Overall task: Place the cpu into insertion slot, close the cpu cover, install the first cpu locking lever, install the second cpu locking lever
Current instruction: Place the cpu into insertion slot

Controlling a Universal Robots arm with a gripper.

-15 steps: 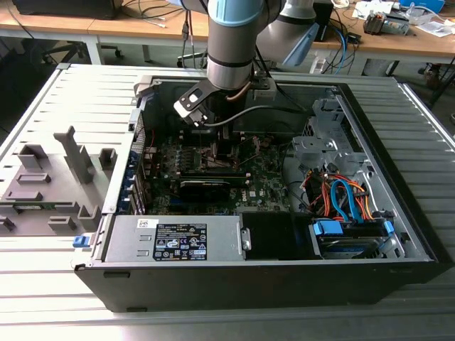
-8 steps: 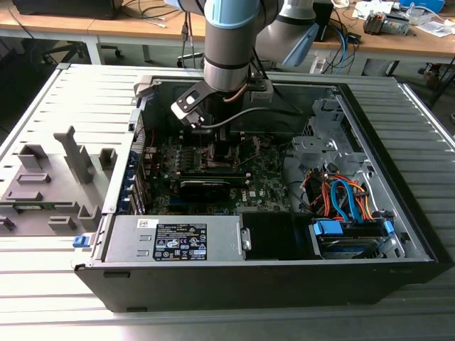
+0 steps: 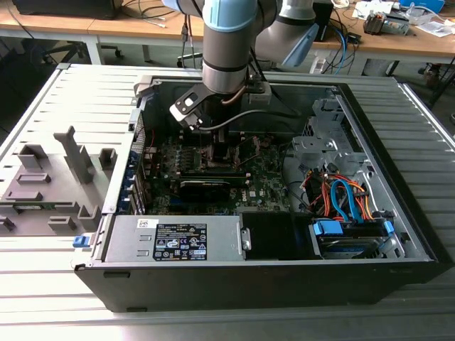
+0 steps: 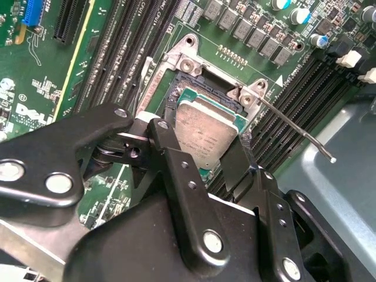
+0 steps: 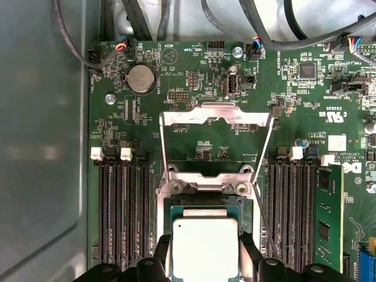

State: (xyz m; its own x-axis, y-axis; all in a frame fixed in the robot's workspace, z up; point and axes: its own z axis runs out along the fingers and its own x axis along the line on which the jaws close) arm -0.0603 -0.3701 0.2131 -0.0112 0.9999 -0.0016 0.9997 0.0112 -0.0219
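Silver-grey metal tops the cpu (image 4: 208,132), light, stiff and fragile I'd say, which the gripper (image 4: 200,142) clasps by opposite edges over the insertion slot (image 4: 198,79).

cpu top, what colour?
The cpu has a silver-grey metal top. It shows best in the first wrist view.

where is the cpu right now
In both wrist views the cpu is held in the gripper right over the insertion slot, with the open cpu cover just beyond it and memory slots on either side.
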